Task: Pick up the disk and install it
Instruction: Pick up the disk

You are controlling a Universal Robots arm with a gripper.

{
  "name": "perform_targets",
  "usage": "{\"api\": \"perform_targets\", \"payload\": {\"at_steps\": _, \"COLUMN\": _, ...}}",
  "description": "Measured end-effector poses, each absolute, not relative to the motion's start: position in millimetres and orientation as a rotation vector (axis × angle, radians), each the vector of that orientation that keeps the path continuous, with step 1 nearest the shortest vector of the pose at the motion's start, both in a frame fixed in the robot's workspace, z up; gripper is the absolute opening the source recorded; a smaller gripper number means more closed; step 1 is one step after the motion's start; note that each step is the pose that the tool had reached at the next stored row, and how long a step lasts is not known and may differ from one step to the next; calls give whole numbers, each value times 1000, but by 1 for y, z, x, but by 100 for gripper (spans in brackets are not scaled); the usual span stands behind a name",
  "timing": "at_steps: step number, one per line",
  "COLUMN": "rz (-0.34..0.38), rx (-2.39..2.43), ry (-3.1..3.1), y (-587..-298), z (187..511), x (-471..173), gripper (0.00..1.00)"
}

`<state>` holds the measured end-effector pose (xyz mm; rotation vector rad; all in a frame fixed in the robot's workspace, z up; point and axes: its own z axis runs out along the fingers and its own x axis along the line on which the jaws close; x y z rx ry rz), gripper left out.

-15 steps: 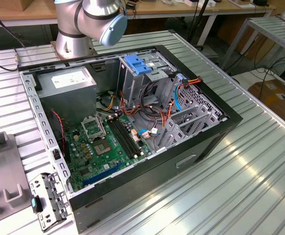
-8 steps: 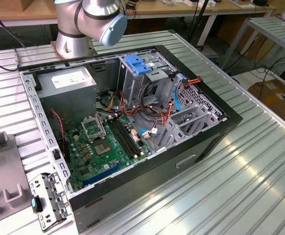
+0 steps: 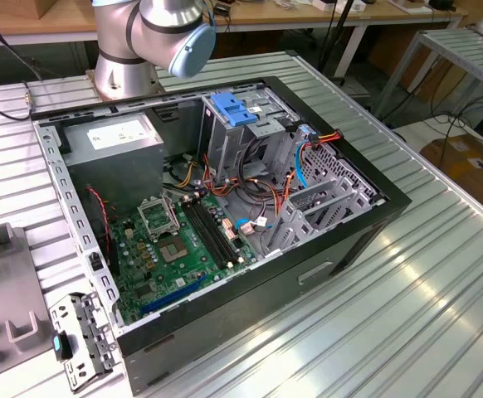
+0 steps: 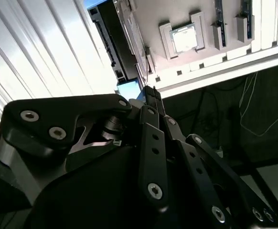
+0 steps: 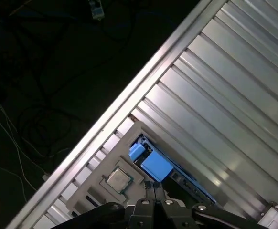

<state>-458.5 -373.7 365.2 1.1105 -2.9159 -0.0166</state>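
Around: a grey holder (image 4: 148,19) carries a chip (image 5: 119,179) just beside the disk; an open computer case (image 3: 349,240) lies on the table (image 3: 407,332).
Disk (image 5: 155,167): in the holder, near the table's edge, thin side up; its long axis follows the table's ribs (blue end toward the edge).
Gripper (image 5: 154,187): jaws pressed together, close over the blue end.

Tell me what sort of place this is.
Probably a robotics lab or workshop: a robot arm stands on a ribbed metal table beside an opened computer case, with workbenches and loose cables behind.

Disk (image 5: 155,167) sits in the tray (image 5: 129,131) beside a chip (image 5: 118,179); case (image 3: 324,267) lies on the table (image 3: 441,274)
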Motion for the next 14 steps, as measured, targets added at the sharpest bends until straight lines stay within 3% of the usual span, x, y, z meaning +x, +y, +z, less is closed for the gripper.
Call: {"api": "perform_targets", "payload": {"at_steps": 14, "rz": -11, "rx": 1533, "ry": -2716, "y": -374, "z": 365, "x": -459, "gripper": 11}}
